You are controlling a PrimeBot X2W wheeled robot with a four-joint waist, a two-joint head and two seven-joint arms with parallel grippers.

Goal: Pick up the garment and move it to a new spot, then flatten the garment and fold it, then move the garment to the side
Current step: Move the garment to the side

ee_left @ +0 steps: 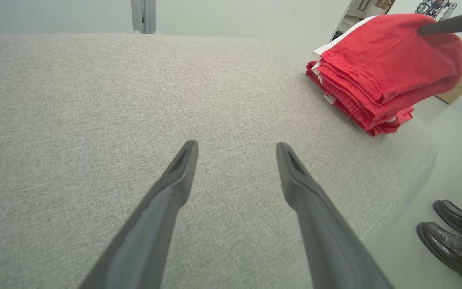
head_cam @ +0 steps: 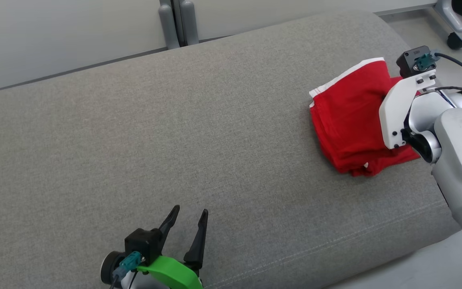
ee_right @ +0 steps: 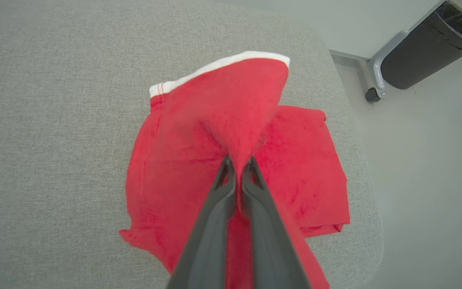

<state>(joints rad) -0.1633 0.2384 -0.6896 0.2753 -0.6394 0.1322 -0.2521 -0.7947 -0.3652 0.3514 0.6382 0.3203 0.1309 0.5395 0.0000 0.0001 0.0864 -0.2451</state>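
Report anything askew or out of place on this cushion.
The red garment sits folded near a corner of the grey cushion, but its top layer is pinched up by the right gripper, leaving the stack lopsided. Nothing looks spilled or damaged.

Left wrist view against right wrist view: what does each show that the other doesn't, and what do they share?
Left wrist view: the left pincer, open, with the grey cushion beyond it; a person's dark shoes on the floor; a cardboard box.
Right wrist view: a wheel on a grey leg beside something dark.
Both: the cushion, the folded red garment with its white band, and the right pincer shut on a raised fold of it, seen from the left wrist as one dark finger.
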